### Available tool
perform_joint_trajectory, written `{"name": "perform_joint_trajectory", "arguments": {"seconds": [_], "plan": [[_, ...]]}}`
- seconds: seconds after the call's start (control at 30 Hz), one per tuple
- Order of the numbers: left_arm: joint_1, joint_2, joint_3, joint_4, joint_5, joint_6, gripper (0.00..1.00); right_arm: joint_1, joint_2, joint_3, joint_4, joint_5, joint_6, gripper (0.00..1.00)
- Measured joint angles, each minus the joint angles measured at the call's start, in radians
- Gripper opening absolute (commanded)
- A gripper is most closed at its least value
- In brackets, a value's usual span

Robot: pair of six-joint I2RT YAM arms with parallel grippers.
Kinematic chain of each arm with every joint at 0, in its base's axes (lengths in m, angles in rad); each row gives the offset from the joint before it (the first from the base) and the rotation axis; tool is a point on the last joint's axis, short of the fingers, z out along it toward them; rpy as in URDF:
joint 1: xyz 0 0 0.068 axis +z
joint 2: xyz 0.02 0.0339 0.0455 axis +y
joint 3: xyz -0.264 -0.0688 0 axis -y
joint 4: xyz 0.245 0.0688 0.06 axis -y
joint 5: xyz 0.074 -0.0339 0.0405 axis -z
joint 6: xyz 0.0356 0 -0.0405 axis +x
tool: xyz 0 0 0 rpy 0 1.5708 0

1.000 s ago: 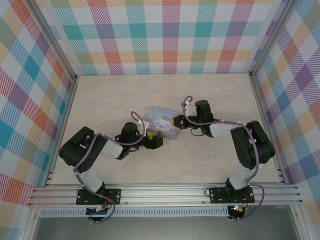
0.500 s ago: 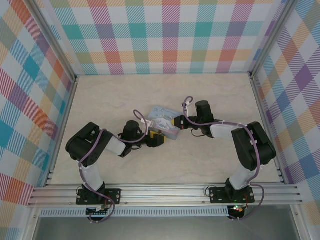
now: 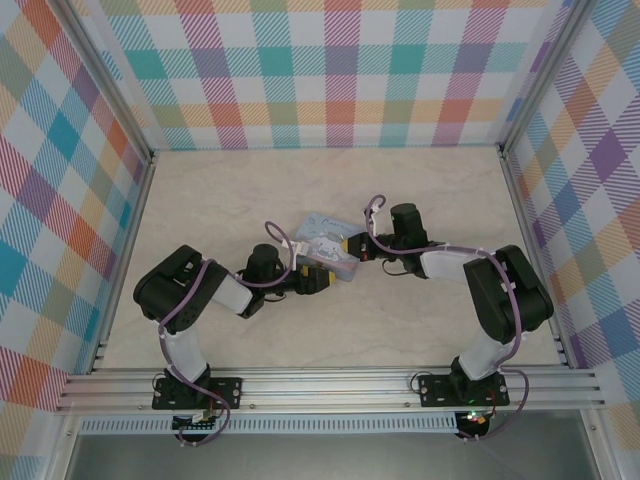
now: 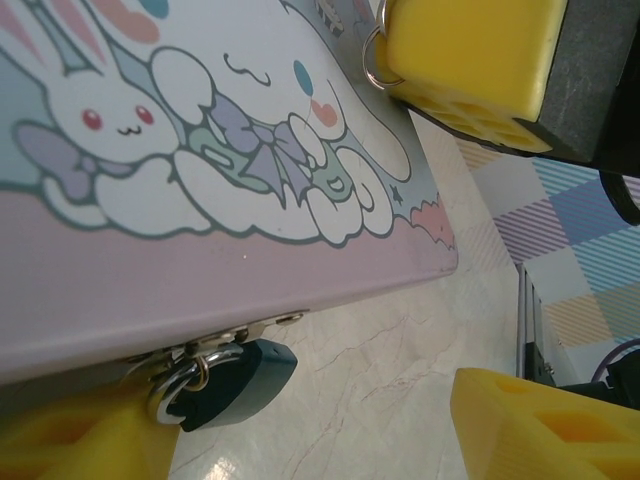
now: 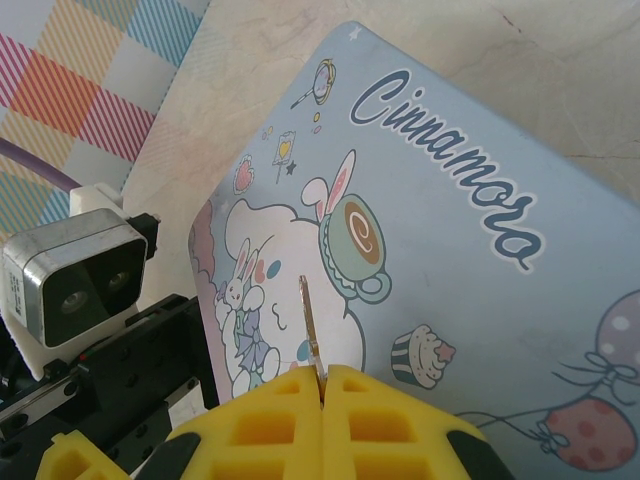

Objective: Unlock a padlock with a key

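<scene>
The padlock (image 4: 228, 385), a small dark teal body with a silver shackle, hangs from the hasp on the tin's front edge. It sits just inside the near finger (image 4: 80, 440) of my left gripper (image 4: 310, 430), which is open, its other finger (image 4: 545, 425) well to the right. My left gripper (image 3: 318, 279) stands at the tin's near edge. The thin silvery key (image 5: 312, 325) sticks out from the yellow pads of my right gripper (image 5: 323, 385), shut on it above the tin's lid. My right gripper (image 3: 352, 246) is at the tin's right end.
The pale blue tin (image 3: 325, 243) with a white cartoon dog lies flat mid-table between both grippers, its lid (image 5: 470, 260) closed. Bare marble-patterned tabletop (image 4: 400, 340) lies in front of the padlock. Checked walls enclose the table (image 3: 250, 180).
My left arm has slid a little to the right, bringing its gripper closer along the tin's near edge. The right arm has hardly moved.
</scene>
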Motion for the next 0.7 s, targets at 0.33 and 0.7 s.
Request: {"name": "perform_joint_trajectory", "arguments": {"seconds": [0.33,0.7], "plan": [[-0.018,0.0,-0.008,0.034,-0.042,-0.087,0.7,0.002,0.0,-0.001,0.002,0.002,0.0,0.0],[-0.034,0.0,-0.012,0.044,-0.081,-0.146,0.7,0.002,0.0,-0.001,0.002,0.003,0.0,0.0]]}}
